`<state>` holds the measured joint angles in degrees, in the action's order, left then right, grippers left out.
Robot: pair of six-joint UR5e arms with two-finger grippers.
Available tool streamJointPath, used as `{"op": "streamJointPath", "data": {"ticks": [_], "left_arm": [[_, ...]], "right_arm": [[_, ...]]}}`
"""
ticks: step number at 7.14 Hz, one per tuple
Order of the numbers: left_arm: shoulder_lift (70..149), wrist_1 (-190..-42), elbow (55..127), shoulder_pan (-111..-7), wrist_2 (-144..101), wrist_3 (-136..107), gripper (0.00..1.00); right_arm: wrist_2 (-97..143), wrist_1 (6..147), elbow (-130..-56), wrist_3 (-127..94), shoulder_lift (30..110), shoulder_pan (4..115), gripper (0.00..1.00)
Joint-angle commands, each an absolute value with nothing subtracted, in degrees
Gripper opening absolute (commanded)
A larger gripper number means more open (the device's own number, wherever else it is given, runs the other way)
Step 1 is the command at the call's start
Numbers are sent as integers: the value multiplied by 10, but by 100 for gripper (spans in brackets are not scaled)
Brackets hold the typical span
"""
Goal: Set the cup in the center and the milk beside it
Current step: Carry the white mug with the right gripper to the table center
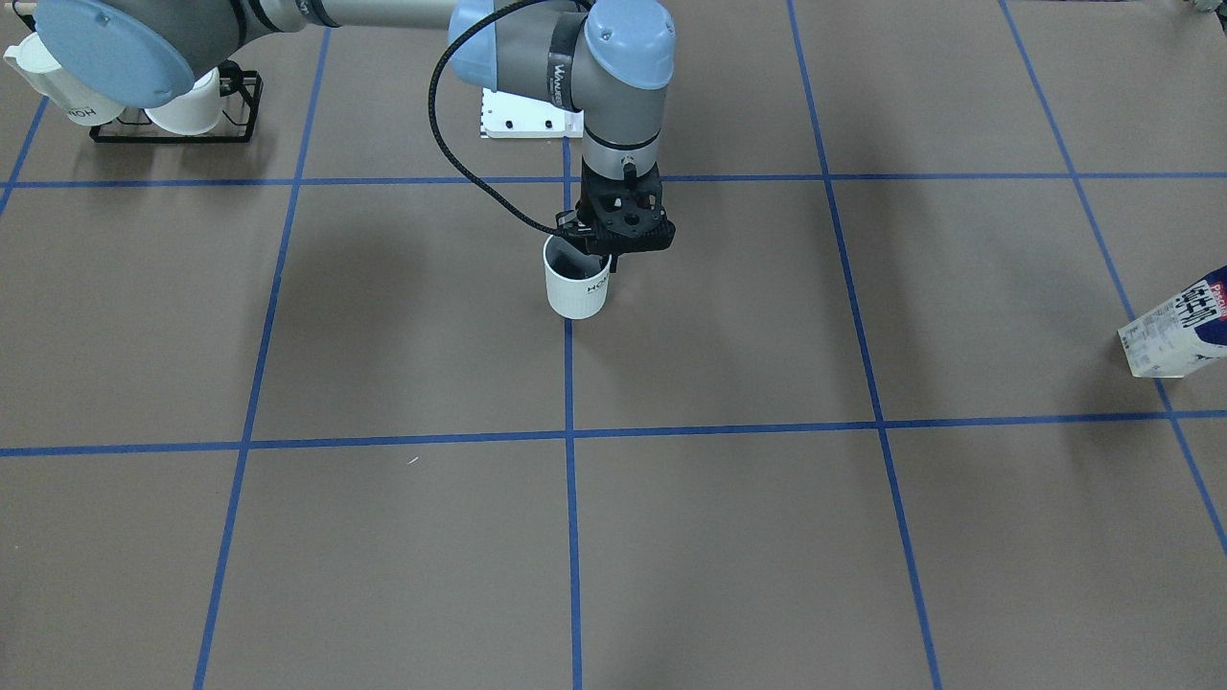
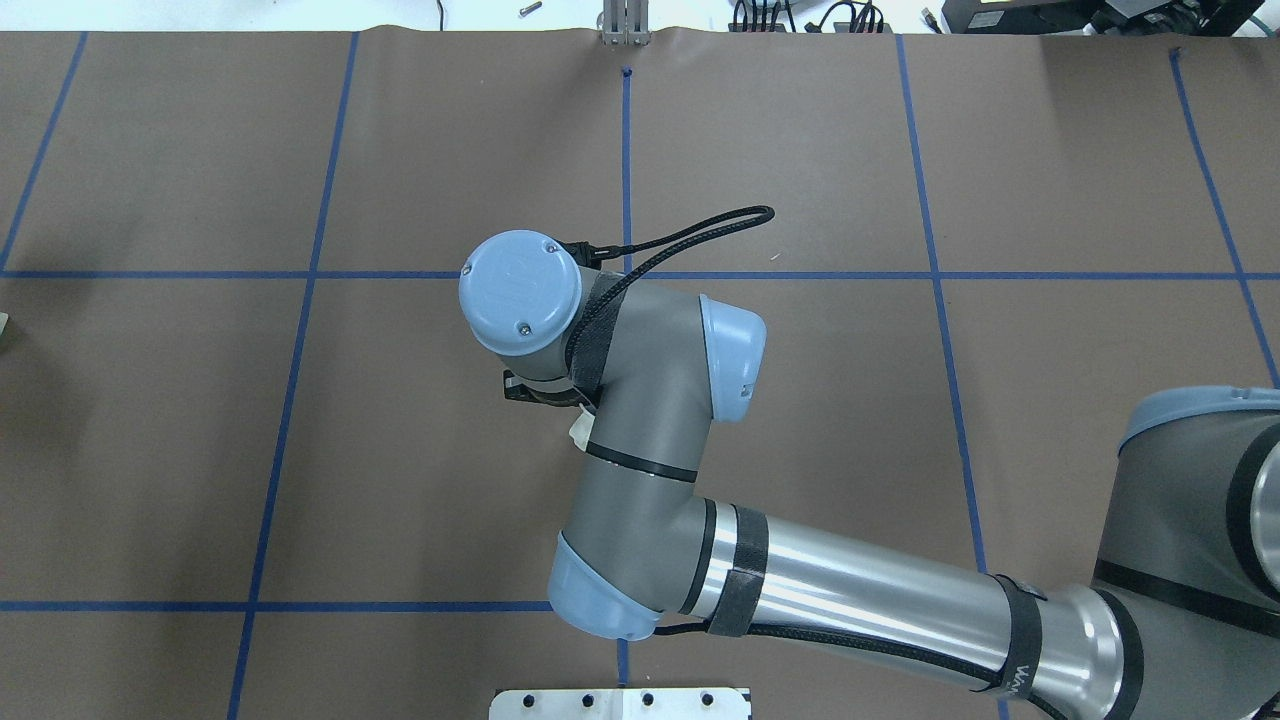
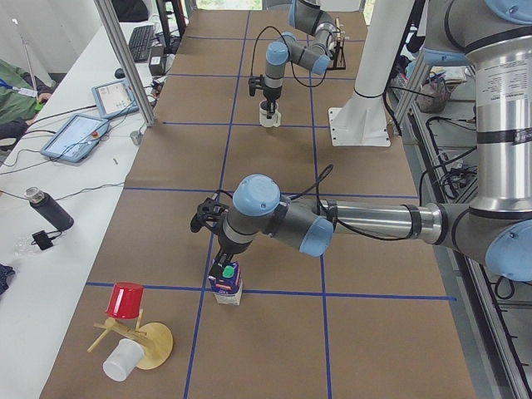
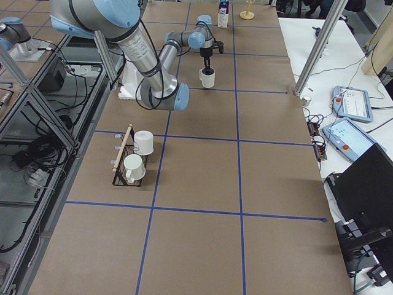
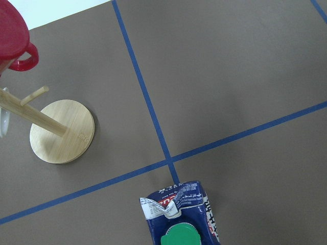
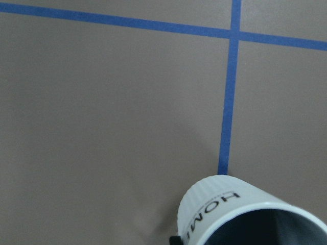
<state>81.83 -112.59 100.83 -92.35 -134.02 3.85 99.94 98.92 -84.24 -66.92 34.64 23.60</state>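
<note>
The right hand pinches the rim of the cup at the table center. The milk stands far off at 3 o'clock in the front-facing view. I cannot tell the state of the left hand. Lifting before release could tip the cup.

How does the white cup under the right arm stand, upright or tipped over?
Upright. The cup has its open mouth up and its base down, at the blue tape line.

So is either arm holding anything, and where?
The right gripper pinches the cup by its rim, one finger inside. The left gripper is over the milk; any grip cannot be told.
</note>
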Motion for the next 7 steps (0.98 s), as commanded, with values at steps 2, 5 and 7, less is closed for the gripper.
{"op": "streamJointPath", "data": {"ticks": [2, 5, 7], "left_arm": [[819, -1126, 1008, -924, -1340, 38, 99], [819, -1126, 1008, -923, -1340, 39, 99], [819, -1126, 1008, -923, -1340, 38, 99]], "right_arm": [[999, 984, -841, -671, 351, 232, 2], [997, 983, -840, -671, 358, 229, 27], [991, 962, -840, -672, 358, 229, 59]]}}
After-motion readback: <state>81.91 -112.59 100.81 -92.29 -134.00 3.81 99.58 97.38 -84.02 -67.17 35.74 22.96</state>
